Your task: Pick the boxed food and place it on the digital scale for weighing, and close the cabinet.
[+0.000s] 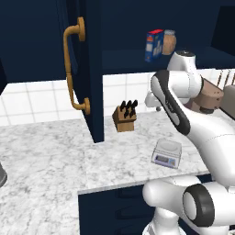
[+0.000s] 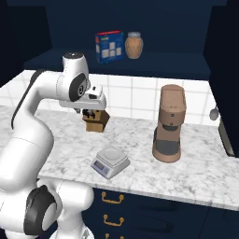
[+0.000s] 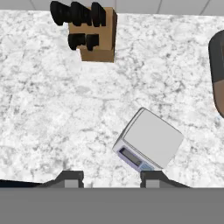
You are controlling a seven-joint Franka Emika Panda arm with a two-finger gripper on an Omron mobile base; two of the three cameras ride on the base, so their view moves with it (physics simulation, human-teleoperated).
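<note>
While the boxed food [image 2: 109, 46] stands upright on the open cabinet's shelf, beside the tan jar [image 2: 133, 45], your gripper [image 3: 109, 177] hangs well below it over the marble table [image 1: 46, 156], looking straight down. In the hand view the two fingertips sit apart with nothing between them, and the jaws are open wide, so you carry nothing. The digital scale [image 3: 148, 142] lies flat on the table just beyond the fingertips, its display strip turned towards the table's front edge, its platform bare and ready for the box. The knife block [image 3: 89, 33] stands further back near the tiled wall, and the brown coffee machine is off to the right, both apart from the scale. The cabinet [image 1: 87, 69] door with its brass handle [image 1: 73, 69] is swung out, which leaves the shelf reachable. You will likely need to raise the arm to the shelf and keep the jaws open before taking the box; closing the door comes after.
</note>
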